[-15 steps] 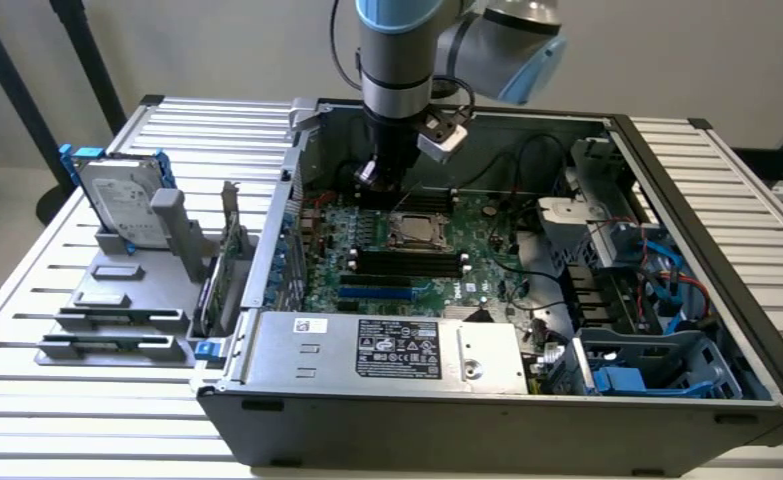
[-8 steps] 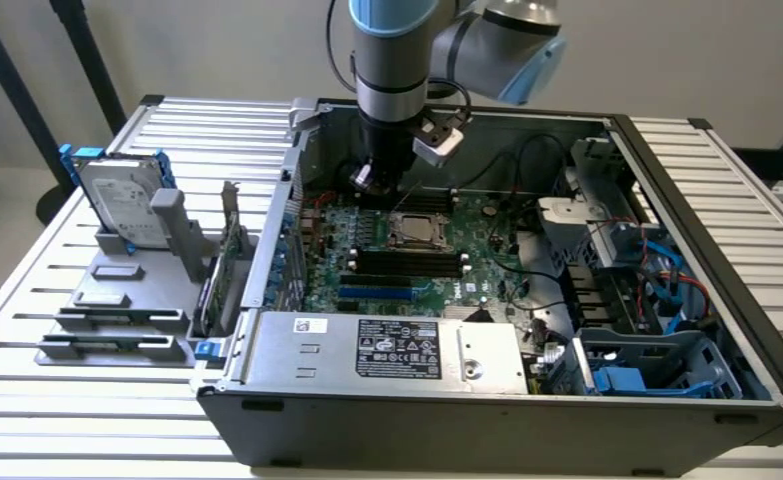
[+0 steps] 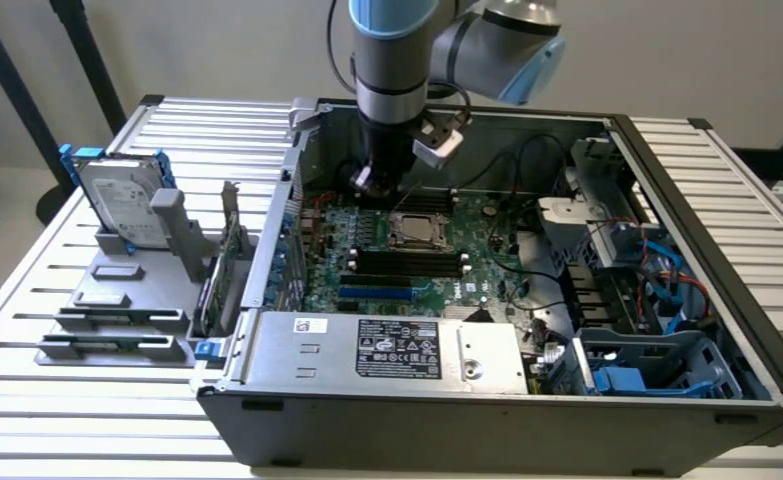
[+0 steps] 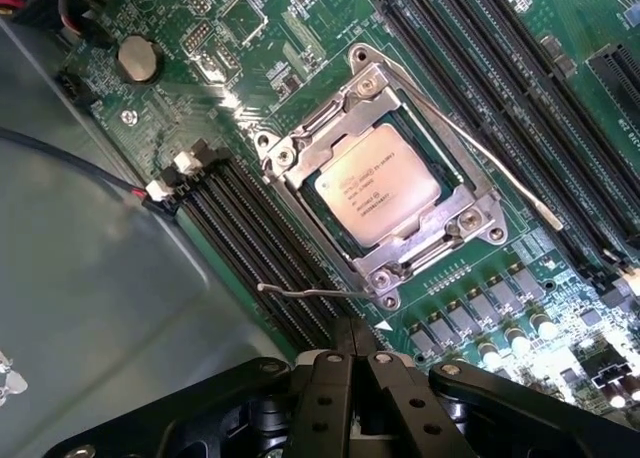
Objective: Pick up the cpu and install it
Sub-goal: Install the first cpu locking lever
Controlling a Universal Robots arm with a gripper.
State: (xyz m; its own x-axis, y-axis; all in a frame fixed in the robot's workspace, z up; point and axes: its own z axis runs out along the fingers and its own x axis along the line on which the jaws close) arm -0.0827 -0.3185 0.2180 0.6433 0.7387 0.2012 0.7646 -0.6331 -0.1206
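The wrist view reveals printed lettering on the flat square silver-topped cpu (image 4: 378,185) (image 3: 418,230) seated in its metal-framed socket (image 4: 470,223); black gripper (image 4: 352,363) (image 3: 368,185) fingers pressed together, empty.

surface: slatted metal table (image 3: 44,270); on it: open computer case (image 3: 498,410); grey parts holder (image 3: 124,300)

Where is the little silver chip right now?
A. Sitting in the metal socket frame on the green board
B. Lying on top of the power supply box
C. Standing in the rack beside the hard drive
A: the cpu lies flat inside the socket frame on the motherboard, with the gripper just beside it.
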